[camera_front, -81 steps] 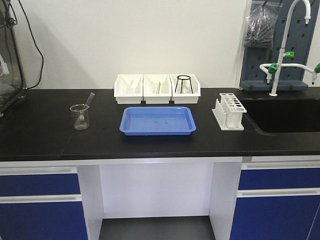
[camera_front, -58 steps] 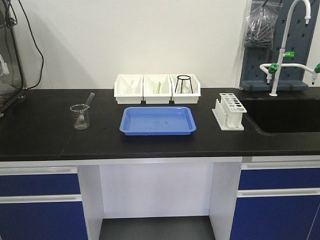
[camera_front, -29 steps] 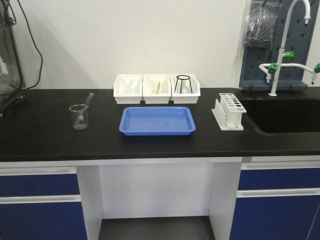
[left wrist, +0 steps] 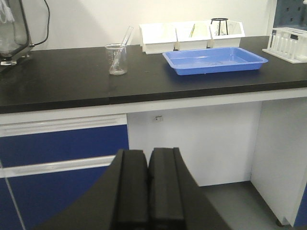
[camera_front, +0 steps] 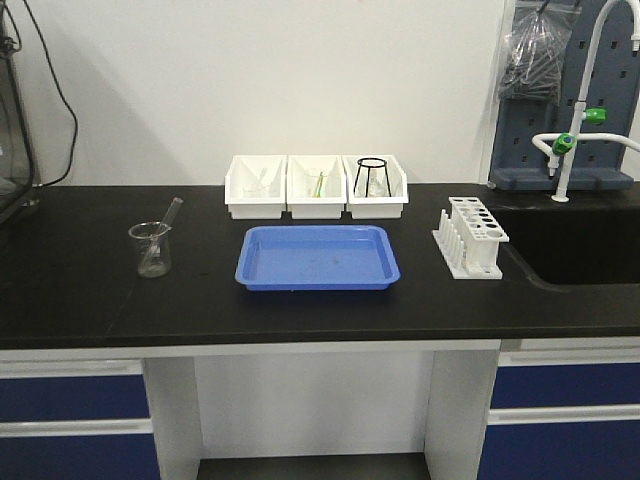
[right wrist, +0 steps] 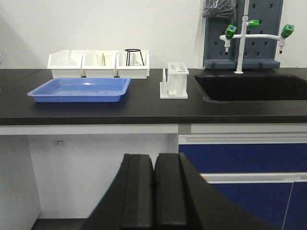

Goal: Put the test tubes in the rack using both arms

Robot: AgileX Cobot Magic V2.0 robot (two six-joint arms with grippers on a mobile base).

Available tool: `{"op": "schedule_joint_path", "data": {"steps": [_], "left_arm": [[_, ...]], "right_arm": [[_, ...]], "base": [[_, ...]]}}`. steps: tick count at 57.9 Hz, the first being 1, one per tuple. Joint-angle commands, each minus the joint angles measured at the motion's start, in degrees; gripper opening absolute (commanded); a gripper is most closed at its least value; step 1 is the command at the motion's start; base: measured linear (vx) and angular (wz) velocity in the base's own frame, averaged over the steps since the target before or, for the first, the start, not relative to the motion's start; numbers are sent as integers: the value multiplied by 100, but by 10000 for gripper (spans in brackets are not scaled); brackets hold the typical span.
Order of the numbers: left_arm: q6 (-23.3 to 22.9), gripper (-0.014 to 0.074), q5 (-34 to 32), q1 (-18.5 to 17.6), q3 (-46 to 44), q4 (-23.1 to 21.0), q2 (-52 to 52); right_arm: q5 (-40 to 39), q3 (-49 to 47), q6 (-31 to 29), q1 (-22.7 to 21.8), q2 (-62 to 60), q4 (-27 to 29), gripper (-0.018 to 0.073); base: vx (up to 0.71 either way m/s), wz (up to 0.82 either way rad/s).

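Leaning in the glass beaker (camera_front: 150,250) at the left end of the black table (camera_front: 80,290), the one test tube (camera_front: 172,212) I can make out stands tilted, its foot in the beaker and its open rim up and over toward the blue tray (camera_front: 318,258). The white rack (camera_front: 472,236) sits at the far side of that tray, just beside the sink (camera_front: 580,250), well apart from the beaker. Both arms hang low in front of the table, below its top. The left fingers (left wrist: 143,160) are pressed flat together on nothing, and the beaker lies ahead, above and a little left of them. The right fingers (right wrist: 149,163) are likewise pressed together and empty, with the rack ahead, above and slightly right. By my reckoning the left arm is the nearer to the tube and the right to the rack, so the lift falls to the left. What lies in the three white bins (camera_front: 316,190) is too small to name, save for the black wire tripod stand in the right one and a thin rod in the middle one.
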Motion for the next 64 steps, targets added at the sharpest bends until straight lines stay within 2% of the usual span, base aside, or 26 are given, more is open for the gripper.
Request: {"op": "schedule_joint_path", "data": {"steps": [1,64], "left_arm": [[-5,-18,-465,2,149,-15,-74],[-5,-18,-465,-5,149,-15,-74]], "right_arm": [[-443,61,-32,-10,-43,-24,-8],[-443,61,-32,-10,-43,-24,-8]], "base": [[29,-6],[35,5]]}}
